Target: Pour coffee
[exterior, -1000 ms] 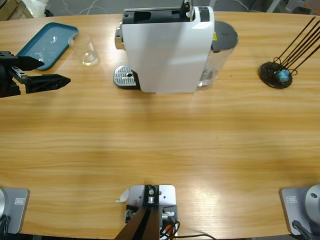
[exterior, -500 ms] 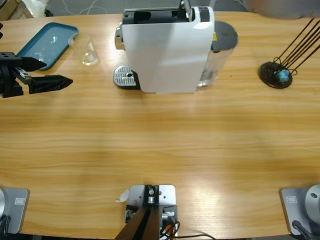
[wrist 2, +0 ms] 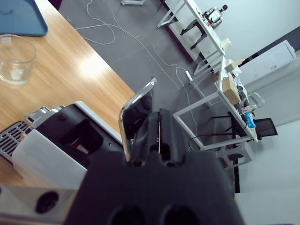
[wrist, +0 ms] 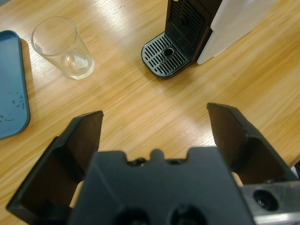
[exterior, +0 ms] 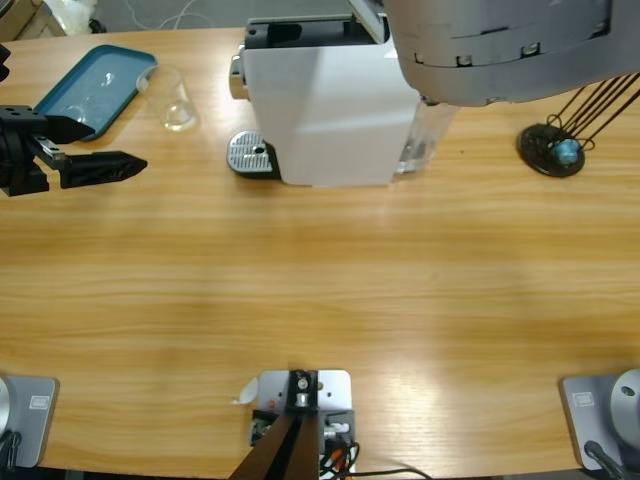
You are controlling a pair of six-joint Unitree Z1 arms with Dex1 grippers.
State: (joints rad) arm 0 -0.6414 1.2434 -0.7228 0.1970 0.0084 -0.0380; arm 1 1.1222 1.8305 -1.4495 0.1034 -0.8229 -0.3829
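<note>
No coffee shows in any view. An empty clear glass (exterior: pixel 178 100) (wrist: pixel 63 47) stands left of the white coffee machine (exterior: pixel 320 110), beside the machine's round metal drip tray (exterior: pixel 250 153) (wrist: pixel 166 56). My left gripper (exterior: pixel 110 145) (wrist: pixel 154 122) hovers open over the table's left end, pointing toward the glass and drip tray, with nothing between its jaws. In the right wrist view my right gripper (wrist 2: pixel 158 115) is shut above the machine's top, and the chrome lever (wrist 2: pixel 137 112) stands upright right beside its jaws. The right arm's silver elbow (exterior: pixel 500 45) hides that gripper in the high view.
A blue tray (exterior: pixel 95 85) (wrist: pixel 9 84) lies at the far left behind the glass. A black wire rack holding a blue capsule (exterior: pixel 565 150) stands at the right. The machine's top slot (wrist 2: pixel 79 133) is open.
The right arm's big silver elbow has swung in from the top right and now covers the machine's right top. The left gripper has edged slightly right.
</note>
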